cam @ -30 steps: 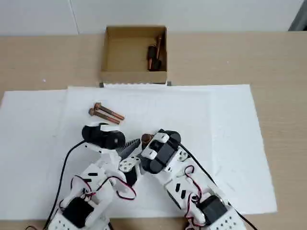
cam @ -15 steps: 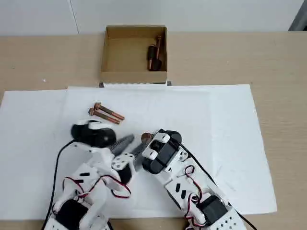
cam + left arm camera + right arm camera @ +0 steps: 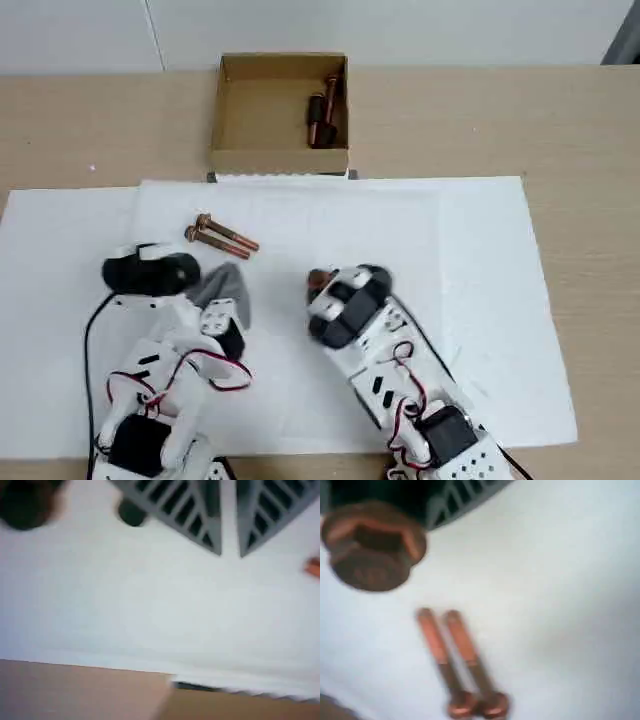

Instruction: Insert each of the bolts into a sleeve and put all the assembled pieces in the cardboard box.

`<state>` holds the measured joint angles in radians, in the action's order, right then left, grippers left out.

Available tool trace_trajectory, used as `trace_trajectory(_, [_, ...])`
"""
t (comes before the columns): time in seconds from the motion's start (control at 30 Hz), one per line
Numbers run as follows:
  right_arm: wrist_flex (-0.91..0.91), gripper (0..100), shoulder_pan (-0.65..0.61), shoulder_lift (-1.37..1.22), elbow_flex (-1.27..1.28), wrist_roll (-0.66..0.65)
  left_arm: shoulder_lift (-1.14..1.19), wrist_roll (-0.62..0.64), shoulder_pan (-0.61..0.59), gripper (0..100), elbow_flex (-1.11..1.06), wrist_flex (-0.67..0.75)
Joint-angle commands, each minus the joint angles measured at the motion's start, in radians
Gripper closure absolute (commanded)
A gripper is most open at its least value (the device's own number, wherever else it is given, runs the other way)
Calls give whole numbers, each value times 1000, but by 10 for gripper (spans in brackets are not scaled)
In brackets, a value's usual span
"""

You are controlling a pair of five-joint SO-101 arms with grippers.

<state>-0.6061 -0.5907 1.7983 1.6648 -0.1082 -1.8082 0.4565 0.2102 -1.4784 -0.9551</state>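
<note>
Bolt-and-sleeve piece: clenched by right gripper; to be held firmly until lowered inside cardboard box. Left gripper: fingers parted, empty.

1. One cardboard box sits near the far edge of the bench.
2. One white paper sheet lies on the bench.
3. Two loose bolts lie side by side on the paper.
4. One held bolt is gripped in the right hand.
5. The boxed pieces are copper and dark. They look like two, but they lie too close together to be sure.
6. There are two robot arms, the left arm and the right arm.
</note>
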Motion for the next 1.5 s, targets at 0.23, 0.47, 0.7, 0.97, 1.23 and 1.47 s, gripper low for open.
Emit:
trace_trajectory(0.23, [-64, 996, 268, 12, -135, 201, -9, -279, -311, 995, -110, -11])
trace_trajectory(0.47, [-147, 996, 266, -140, -351, 222, -9, -338, -341, 995, -165, -11])
trace_trajectory(0.7, [-70, 996, 272, -611, -690, 224, -9, -342, -341, 994, -180, -11])
trace_trajectory(0.97, [84, 995, 269, -1112, -1056, 199, -9, -433, -339, 994, -180, -11])
trace_trajectory(1.23, [314, 995, 266, -1540, -1339, 49, -9, -433, -339, 994, -180, -11])
trace_trajectory(1.47, [538, 995, 249, -1834, -1479, -117, -9, -433, -339, 994, -180, -11])
